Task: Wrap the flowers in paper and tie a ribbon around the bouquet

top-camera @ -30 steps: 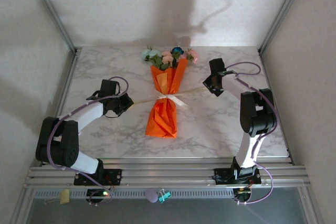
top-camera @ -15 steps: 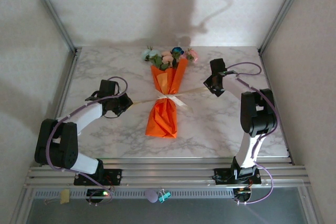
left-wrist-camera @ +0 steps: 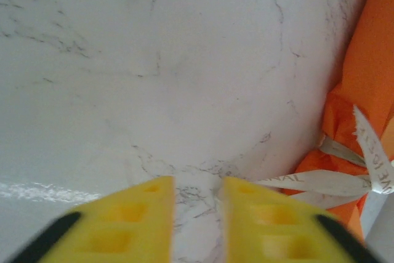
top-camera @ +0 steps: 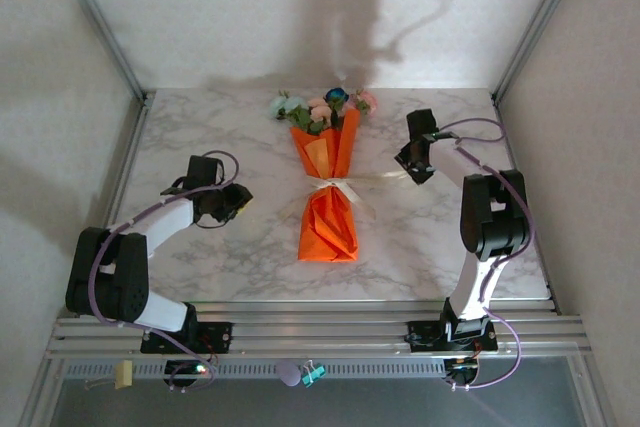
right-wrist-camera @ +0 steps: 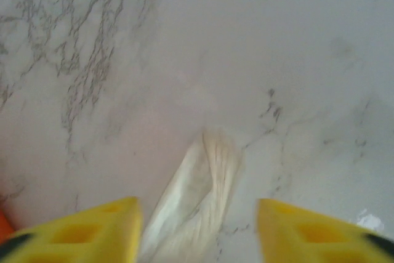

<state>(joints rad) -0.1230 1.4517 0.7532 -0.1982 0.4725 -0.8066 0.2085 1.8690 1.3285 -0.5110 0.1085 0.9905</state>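
The bouquet lies in the middle of the marble table, a slim orange paper (top-camera: pixel 329 230) cone with the flowers (top-camera: pixel 322 108) at its far end. A cream ribbon (top-camera: pixel 337 188) is knotted at its waist. My left gripper (top-camera: pixel 242 200) sits left of the cone, open, with bare marble between its yellow fingers (left-wrist-camera: pixel 271 226). In the left wrist view the ribbon (left-wrist-camera: pixel 320 183) tails and orange paper (left-wrist-camera: pixel 369 78) lie to the right, apart from the left gripper (left-wrist-camera: pixel 197 214). My right gripper (top-camera: pixel 409 168) is open wide, and the loose ribbon (right-wrist-camera: pixel 200 198) end lies untouched on the table inside the right gripper (right-wrist-camera: pixel 197 226).
The marble tabletop (top-camera: pixel 220 137) is bordered by grey metal rails at the left (top-camera: pixel 130 167) and right (top-camera: pixel 520 167) and by the arm-base rail (top-camera: pixel 320 332) at the near edge. White walls enclose the back and sides.
Both grippers have opened and let go of the ribbon ends. The taut ribbon has gone slack, and the bouquet has shifted slightly right and straightened.
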